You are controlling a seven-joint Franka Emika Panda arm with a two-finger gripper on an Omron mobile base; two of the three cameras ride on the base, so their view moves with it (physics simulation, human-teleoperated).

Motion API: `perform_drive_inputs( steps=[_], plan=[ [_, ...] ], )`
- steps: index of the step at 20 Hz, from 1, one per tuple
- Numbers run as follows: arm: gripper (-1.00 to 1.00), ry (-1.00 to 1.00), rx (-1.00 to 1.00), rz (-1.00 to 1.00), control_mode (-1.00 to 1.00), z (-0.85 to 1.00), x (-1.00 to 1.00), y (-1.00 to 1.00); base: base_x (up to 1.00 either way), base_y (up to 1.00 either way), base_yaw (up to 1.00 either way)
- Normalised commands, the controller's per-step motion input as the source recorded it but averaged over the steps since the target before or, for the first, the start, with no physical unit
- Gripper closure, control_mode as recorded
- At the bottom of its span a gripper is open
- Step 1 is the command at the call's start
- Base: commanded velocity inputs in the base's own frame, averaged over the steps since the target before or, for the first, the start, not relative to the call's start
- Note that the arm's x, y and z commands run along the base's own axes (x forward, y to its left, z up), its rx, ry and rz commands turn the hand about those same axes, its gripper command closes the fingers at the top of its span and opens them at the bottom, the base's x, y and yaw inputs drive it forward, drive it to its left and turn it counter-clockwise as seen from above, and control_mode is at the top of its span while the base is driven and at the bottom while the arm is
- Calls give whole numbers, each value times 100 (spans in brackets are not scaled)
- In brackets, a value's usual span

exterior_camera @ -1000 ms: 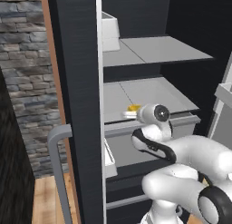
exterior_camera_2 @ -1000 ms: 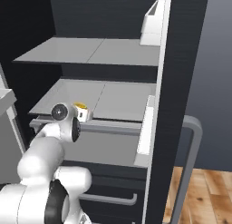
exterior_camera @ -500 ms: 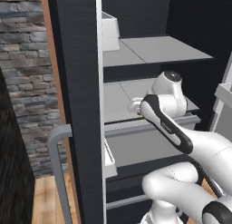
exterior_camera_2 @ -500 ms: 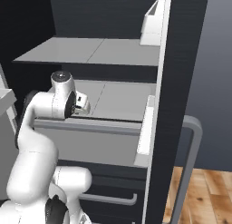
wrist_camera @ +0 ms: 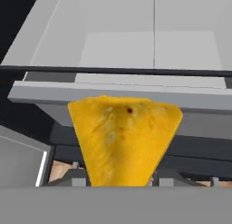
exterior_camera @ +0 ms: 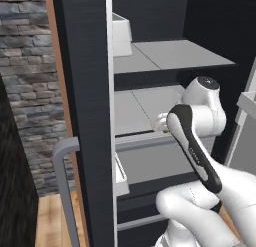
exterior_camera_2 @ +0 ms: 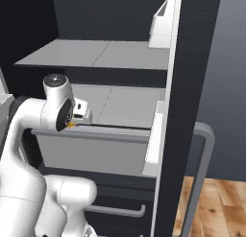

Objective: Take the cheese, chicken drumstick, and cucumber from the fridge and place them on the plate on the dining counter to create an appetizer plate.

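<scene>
From my hand view, the cheese runs off the bottom, so its lower end and my fingertips stay hidden. In my right base view I see just a sliver of it beneath the wrist. In my left base view my forearm covers the gripper, and the fridge door blocks the shelves' left part.

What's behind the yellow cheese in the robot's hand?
Behind the cheese, held in the end effector, is the fridge: a grey shelf and a grey drawer front below it. The cheese covers the middle of that drawer front.
</scene>
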Motion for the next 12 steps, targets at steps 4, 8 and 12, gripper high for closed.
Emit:
perform_drive_inputs(
  steps=[4, 8, 12],
  plan=[
    [100, -46, 1, 3, -100, -21, -82, -30, 0, 0, 0],
    [100, -19, 0, 0, -100, 0, -69, -11, 0, 0, 0],
    [100, -1, 0, 0, -100, 1, -67, -9, 0, 0, 0]
  ],
)
